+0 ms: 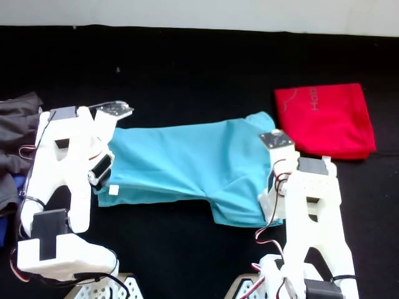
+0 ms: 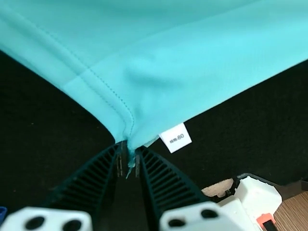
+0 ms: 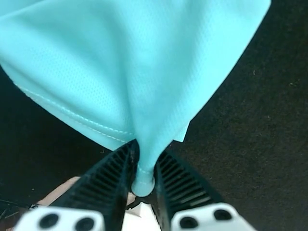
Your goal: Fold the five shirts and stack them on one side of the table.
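**Item 1: teal shirt** (image 1: 199, 165). It lies mid-table on the black cloth (image 1: 187, 68) as a long band between my two arms, partly folded, with one flap hanging toward the near edge on my right side. A small white tag (image 2: 175, 137) sticks out at the corner on my left.

**Item 2: my left claw** (image 2: 128, 156). It is clamped on the stitched hem corner of the teal shirt, just beside the tag. The fabric is pinched between the ribbed fingers (image 2: 98, 173).

**Item 3: my right claw** (image 3: 143, 166). It is closed on a gathered fold of the teal shirt at the opposite end, with cloth bunched between the pads.

**Item 4: red shirt** (image 1: 325, 119). It is folded into a neat rectangle on the far right of the table, near the teal shirt's end but apart from it.

**Item 5: dark grey garments** (image 1: 15, 143). They sit crumpled in a heap at the left table edge, just beside my left arm (image 1: 62, 168), which covers part of them from above.

**Item 6: my right arm** (image 1: 308, 212). It overlaps the near right corner of the teal shirt.
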`<control>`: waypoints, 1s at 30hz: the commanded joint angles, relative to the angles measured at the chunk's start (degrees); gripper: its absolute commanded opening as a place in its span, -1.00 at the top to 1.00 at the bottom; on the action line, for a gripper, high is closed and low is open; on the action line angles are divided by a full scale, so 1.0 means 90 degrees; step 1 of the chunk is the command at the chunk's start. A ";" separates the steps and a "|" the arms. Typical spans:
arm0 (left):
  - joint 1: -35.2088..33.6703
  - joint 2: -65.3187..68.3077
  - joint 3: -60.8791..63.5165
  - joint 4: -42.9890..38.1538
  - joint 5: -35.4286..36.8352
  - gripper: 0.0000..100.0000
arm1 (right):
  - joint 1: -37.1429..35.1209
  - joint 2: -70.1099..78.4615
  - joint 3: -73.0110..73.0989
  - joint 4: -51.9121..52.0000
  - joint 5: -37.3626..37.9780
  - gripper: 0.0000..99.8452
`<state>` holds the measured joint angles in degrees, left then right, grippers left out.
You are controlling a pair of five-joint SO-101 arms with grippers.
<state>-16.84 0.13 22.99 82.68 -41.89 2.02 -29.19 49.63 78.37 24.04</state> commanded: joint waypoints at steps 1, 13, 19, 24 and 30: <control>-0.0063 -0.0015 0.0112 -0.0078 -0.0039 0.98 | -0.0015 -0.0181 -0.0122 0.0093 0.0068 0.99; -0.0093 0.0083 0.0142 -0.0156 -0.0039 0.88 | -0.0190 -0.0181 -0.0132 0.0161 0.0078 0.92; -0.0366 0.0083 -0.1050 0.0840 -0.0391 0.70 | -0.0884 -0.0708 -0.0611 0.0591 0.0029 0.66; -0.0689 0.0112 -0.2808 0.1348 -0.0361 0.70 | -0.1167 -0.1656 -0.1890 0.1021 0.0020 0.66; -0.0317 0.0161 -0.3306 0.1074 0.0508 1.00 | -0.1158 -0.1822 -0.3140 0.0171 -0.0039 0.66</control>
<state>-22.20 1.71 -4.70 94.02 -41.45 -8.09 -44.31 26.51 84.09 24.04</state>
